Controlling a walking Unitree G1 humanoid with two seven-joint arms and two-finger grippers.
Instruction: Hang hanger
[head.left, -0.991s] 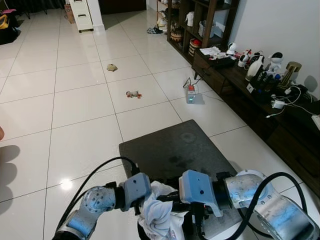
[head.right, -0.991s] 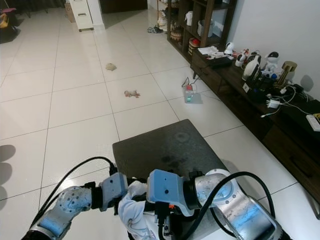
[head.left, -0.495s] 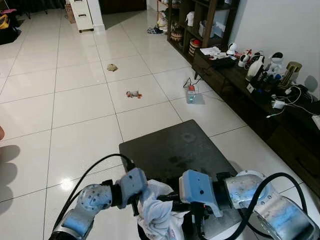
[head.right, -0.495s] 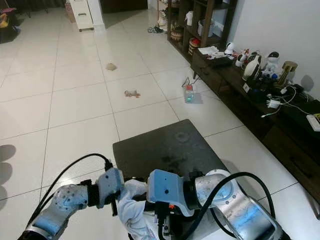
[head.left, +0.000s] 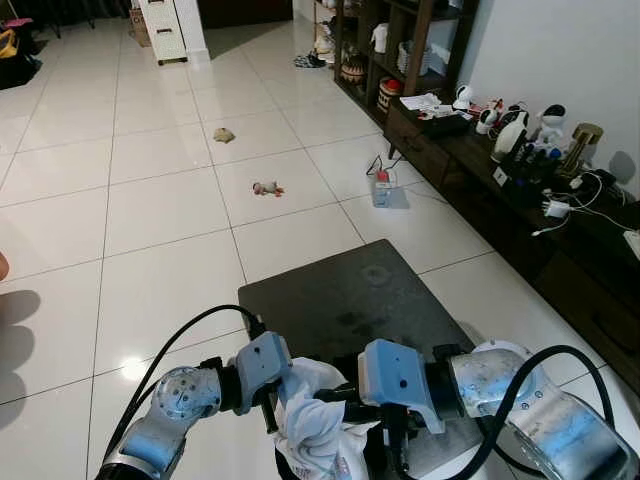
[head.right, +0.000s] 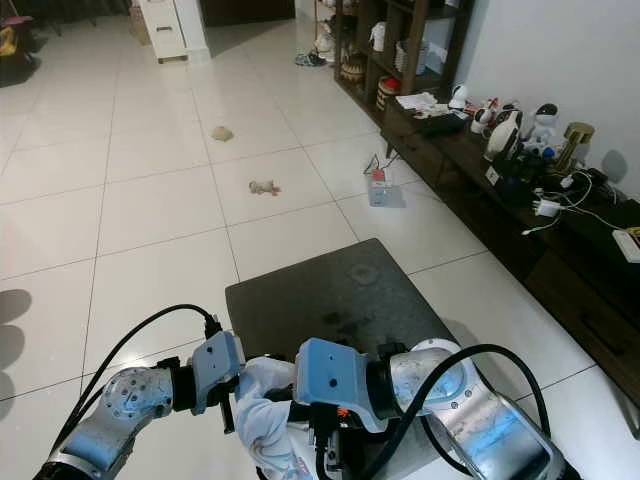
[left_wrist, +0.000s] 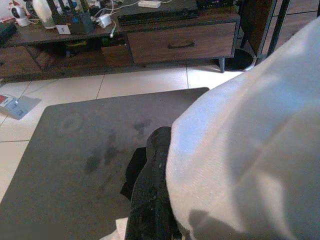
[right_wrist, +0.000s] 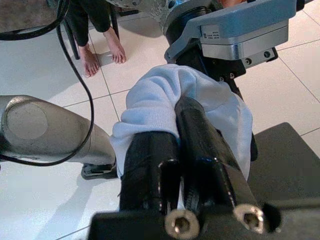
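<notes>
both arms raised low in front of the body, meeting over a bunched white cloth (head.left: 318, 425) at the near edge of a dark grey table top above a pale tiled floor (head.left: 160, 200). right gripper (right_wrist: 172, 125) clamped on the cloth, two black fingers (right_wrist: 200, 150) nearly together with white fabric pinched and draped over them. left gripper (left_wrist: 152, 190) pressed against the same cloth from the other side; one black finger (left_wrist: 155, 165) visible beside a bulge of fabric, the rest hidden, so cannot tell how far open or whether holding anything. no hanger distinguishable from the cloth bundle (possibly wrapped inside, not discernible). cloth held off the floor between the two wrists, hanging down below the lower edge of the head views.

beyond the table top: two small toys (head.left: 266, 188) lying on the tiles, a small box with cable (head.left: 382, 190) near a long dark wooden cabinet (head.left: 520, 215) along the right wall, cluttered with gadgets and chargers. bare feet of a person (right_wrist: 102, 50) standing on the tiles, seen past the left arm in the right wrist view.
</notes>
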